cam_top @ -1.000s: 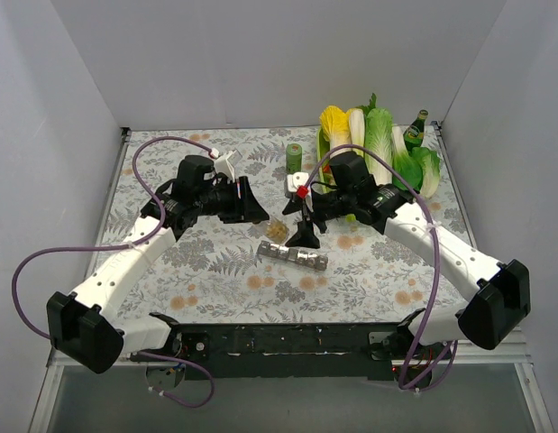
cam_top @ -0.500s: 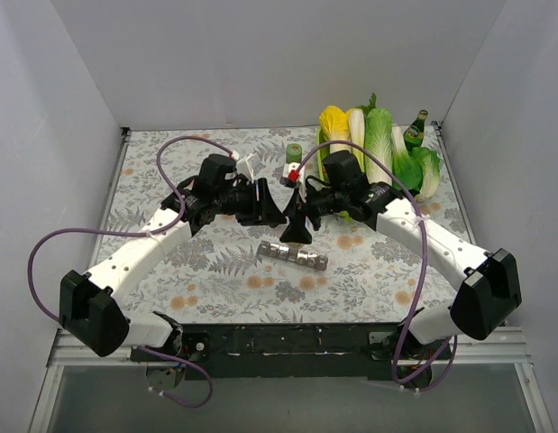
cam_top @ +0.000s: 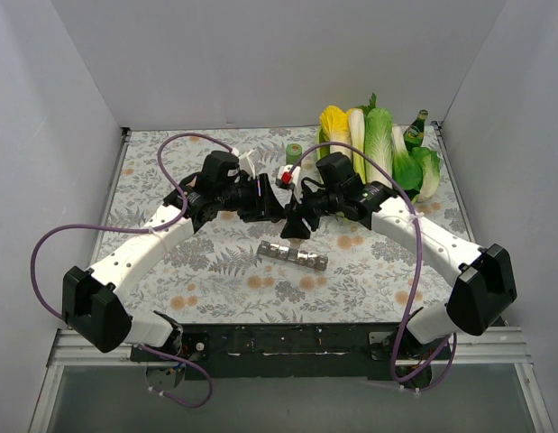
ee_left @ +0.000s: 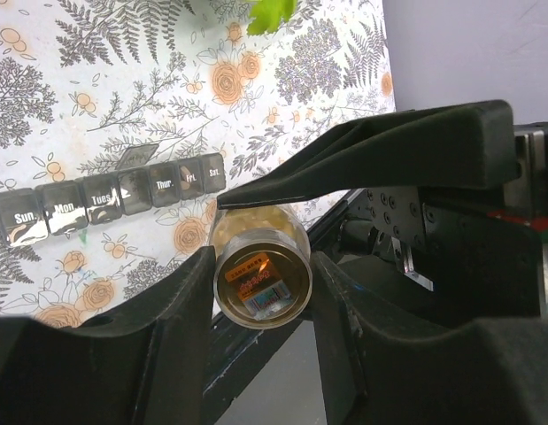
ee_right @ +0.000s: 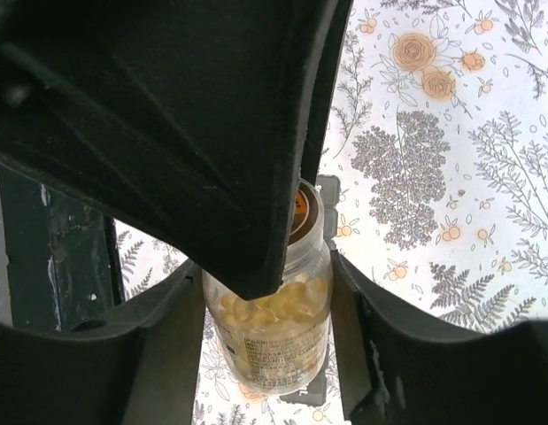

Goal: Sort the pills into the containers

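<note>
Our left gripper [ee_left: 260,266] and right gripper [ee_right: 266,297] both clamp one clear bottle [ee_left: 262,282] of yellow pills [ee_right: 274,305] above the floral cloth [cam_top: 215,271]. Its end bears an orange sticker with a barcode, too small to read. The containers [ee_left: 110,197] lie on the cloth just on the near side of the grippers, lids marked Sun., Mon., Tues, Thur., Fri., Sat. White walls [cam_top: 260,63] enclose the table; vegetables [cam_top: 378,144] sit far right.

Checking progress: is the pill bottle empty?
No: the right wrist view shows the pill bottle well filled with pale yellow pills.
</note>
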Robot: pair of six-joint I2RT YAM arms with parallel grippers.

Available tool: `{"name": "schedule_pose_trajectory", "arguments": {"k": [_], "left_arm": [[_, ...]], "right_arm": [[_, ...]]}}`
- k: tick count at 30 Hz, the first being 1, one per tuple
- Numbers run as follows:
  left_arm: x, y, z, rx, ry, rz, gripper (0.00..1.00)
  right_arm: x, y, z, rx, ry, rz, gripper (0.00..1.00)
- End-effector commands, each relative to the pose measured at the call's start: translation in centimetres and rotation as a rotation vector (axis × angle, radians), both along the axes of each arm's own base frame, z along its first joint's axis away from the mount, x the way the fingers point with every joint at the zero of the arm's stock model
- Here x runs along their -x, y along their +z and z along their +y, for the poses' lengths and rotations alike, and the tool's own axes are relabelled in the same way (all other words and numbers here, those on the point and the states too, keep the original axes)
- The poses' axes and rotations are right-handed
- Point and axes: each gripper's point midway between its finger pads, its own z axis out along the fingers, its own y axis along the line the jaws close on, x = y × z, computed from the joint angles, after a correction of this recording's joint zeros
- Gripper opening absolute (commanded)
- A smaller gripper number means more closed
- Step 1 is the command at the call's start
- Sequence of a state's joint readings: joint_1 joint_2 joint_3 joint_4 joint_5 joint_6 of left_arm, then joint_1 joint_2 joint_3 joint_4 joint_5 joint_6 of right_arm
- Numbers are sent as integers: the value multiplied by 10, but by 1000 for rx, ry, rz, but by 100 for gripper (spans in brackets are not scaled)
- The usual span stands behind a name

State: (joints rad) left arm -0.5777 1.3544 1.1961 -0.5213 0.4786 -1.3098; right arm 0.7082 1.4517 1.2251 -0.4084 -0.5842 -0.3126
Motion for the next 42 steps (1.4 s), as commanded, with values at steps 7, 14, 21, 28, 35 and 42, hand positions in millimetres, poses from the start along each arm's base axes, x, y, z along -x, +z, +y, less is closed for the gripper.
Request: {"name": "schedule_pose_trajectory", "arguments": {"k": [7, 14, 21, 28, 35, 42], "left_arm": [[-12, 54, 10, 102, 170, -111, 68], [-1, 86, 37, 225, 251, -330, 98], [62, 98, 23, 518, -49, -647, 98], [61, 64, -29, 349, -86, -776, 98], [36, 53, -58, 238, 49, -800, 98], [15, 36, -74, 146, 166, -765, 97]], "right_arm": [[3, 34, 4, -110, 28, 3, 27], [-6, 65, -28, -304, -36, 90, 25], [-4, 98, -58, -535, -119, 277, 25], [-6, 91, -65, -570, -188, 376, 25], [-6, 86, -66, -574, -208, 400, 25], [-6, 83, -67, -578, -218, 421, 25]]}}
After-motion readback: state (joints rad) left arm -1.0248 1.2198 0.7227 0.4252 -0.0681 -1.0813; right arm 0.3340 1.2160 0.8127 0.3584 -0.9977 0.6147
